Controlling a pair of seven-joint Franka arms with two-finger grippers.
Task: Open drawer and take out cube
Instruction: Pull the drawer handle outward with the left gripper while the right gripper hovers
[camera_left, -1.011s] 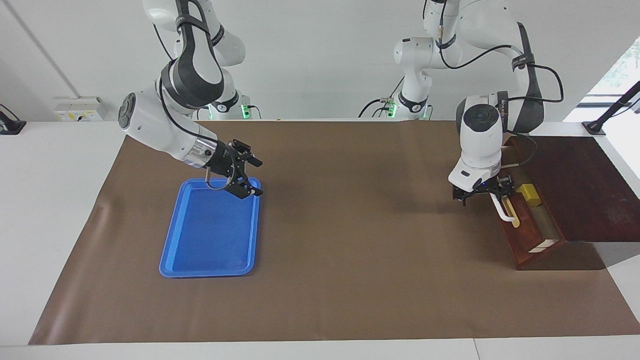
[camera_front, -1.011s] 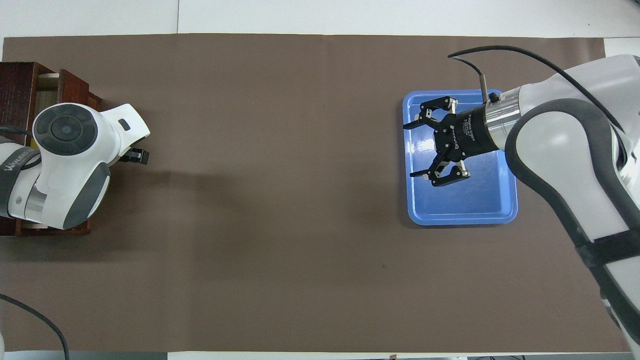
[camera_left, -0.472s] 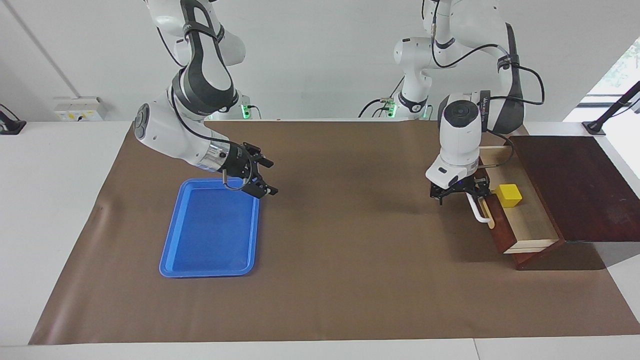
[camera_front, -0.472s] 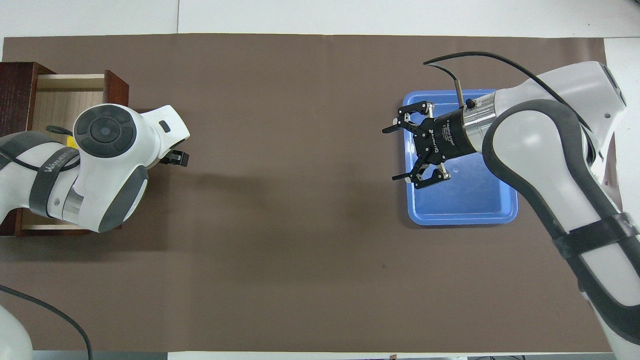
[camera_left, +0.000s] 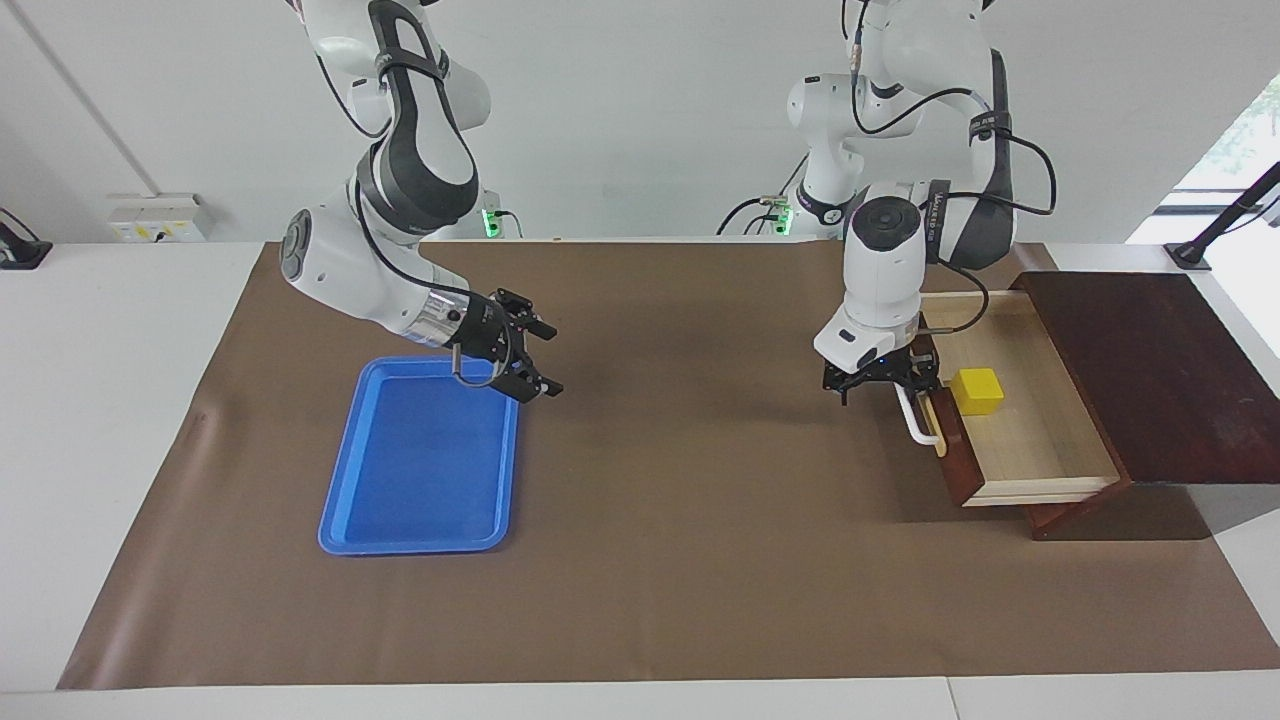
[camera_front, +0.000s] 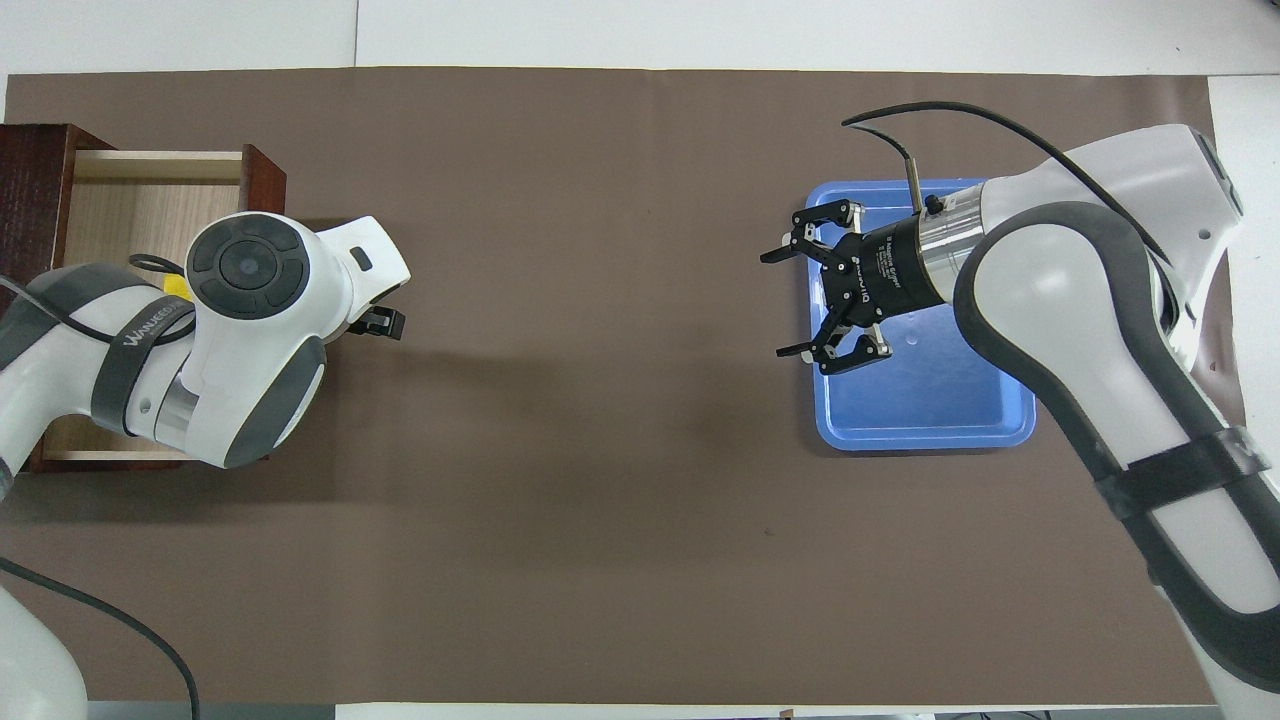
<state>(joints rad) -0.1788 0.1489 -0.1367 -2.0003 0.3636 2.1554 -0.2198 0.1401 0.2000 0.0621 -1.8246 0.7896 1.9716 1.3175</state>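
The drawer (camera_left: 1030, 450) stands pulled out of its dark wooden box (camera_left: 1150, 370) at the left arm's end of the table, pale inside showing. The yellow cube (camera_left: 977, 391) sits in it close to the reddish-brown front. My left gripper (camera_left: 882, 384) is at the white bar handle (camera_left: 922, 428), open, with the end of the handle nearer the robots between its fingers. From overhead the left arm covers most of the drawer (camera_front: 150, 195); only a sliver of the cube (camera_front: 178, 288) shows. My right gripper (camera_left: 548, 358) hangs open and empty over the edge of the blue tray.
A blue plastic tray (camera_left: 420, 480) lies on the brown mat toward the right arm's end, with nothing in it. The brown mat (camera_left: 680, 500) covers the table between tray and drawer. The box fills the mat's corner at the left arm's end.
The left gripper has drawn the handle toward the table's middle, sliding the drawer out and uncovering the cube. The right gripper has drifted from over the tray to its edge.
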